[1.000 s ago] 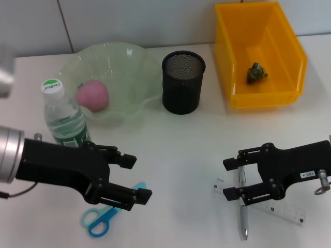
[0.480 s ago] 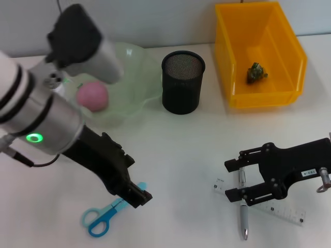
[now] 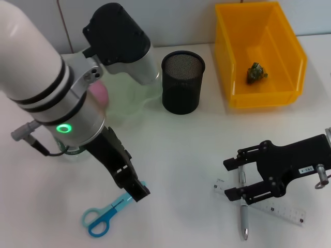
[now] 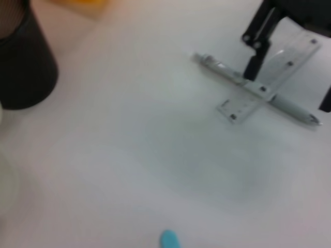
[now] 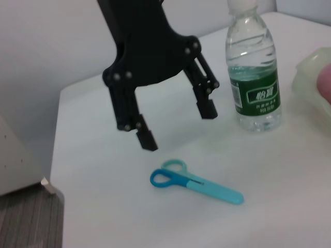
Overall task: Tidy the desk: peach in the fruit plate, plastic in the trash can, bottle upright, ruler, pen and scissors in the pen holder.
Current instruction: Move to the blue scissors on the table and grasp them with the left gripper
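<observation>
The left hand (image 3: 135, 192) hangs over the white bench (image 3: 176, 155), pointing steeply down above the blade end of the blue scissors (image 3: 106, 213), which lie flat near the bench's front edge. The right wrist view shows its two black fingers (image 5: 146, 138) spread wide and empty, clear of the scissors (image 5: 195, 182) below them. The right hand (image 3: 231, 178) sits low at the right side, its fingers wide apart, both reaching across above the silver pen (image 3: 242, 206); the pen lies crossed over the clear ruler (image 3: 274, 208). The fingers do not touch the pen.

The water bottle (image 5: 252, 77) stands upright near the scissors. The pink peach (image 3: 101, 95), mostly hidden by the left arm, lies in the pale green fruit plate (image 3: 135, 95). The black mesh pen holder (image 3: 183, 81) stands beside the plate. The yellow trash can (image 3: 258, 54) at the far right holds a crumpled green piece of plastic (image 3: 256, 72).
</observation>
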Controlling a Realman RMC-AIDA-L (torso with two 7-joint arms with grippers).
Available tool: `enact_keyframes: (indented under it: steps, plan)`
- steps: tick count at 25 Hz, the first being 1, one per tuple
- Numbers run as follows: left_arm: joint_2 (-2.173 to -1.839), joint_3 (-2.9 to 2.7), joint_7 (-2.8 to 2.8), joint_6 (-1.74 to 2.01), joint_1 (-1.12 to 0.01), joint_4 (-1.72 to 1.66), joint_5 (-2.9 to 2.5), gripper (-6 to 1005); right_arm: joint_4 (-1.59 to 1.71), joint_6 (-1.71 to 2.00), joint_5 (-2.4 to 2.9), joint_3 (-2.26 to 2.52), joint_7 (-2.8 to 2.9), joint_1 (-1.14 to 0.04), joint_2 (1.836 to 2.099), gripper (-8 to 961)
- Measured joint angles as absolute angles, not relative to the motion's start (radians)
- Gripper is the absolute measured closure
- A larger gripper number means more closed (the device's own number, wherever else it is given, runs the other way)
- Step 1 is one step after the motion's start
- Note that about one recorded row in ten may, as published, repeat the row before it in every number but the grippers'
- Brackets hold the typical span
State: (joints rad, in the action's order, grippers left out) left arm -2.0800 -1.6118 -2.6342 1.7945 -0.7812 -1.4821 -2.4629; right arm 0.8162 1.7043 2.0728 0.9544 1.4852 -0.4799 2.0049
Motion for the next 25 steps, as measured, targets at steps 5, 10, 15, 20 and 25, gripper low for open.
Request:
enact_keyframes:
  steps: [5,10,15,20,25]
  plan:
    - [-2.08,-1.614,-2.655,1.766,-0.813,-1.414,-2.481,182,0.816,1.702,2.089,0.956,1.48,-0.493,2.005,224]
    - [-2.08,-1.615,-2.662,1.741,-0.84,-1.344,-2.494,186,0.818,1.701,2.09,0.962,1.469,-0.507,2.004,224]
    - [-2.08,-1.615,-2.662,1.741,-0.84,-1.344,-2.494,189,0.819,1.693,2.091,0.955,1.449,-0.516,2.003,224]
    - [-2.08,-1.648,-2.654,1.683,-0.852,-1.236,-2.514,193,0.812,1.672,2.091,0.958,1.438,-0.524,2.007,224]
    - [-2.08,-1.691,-2.641,1.633,-0.846,-1.185,-2.526,197,0.812,1.662,2.091,0.953,1.432,-0.526,2.012,224]
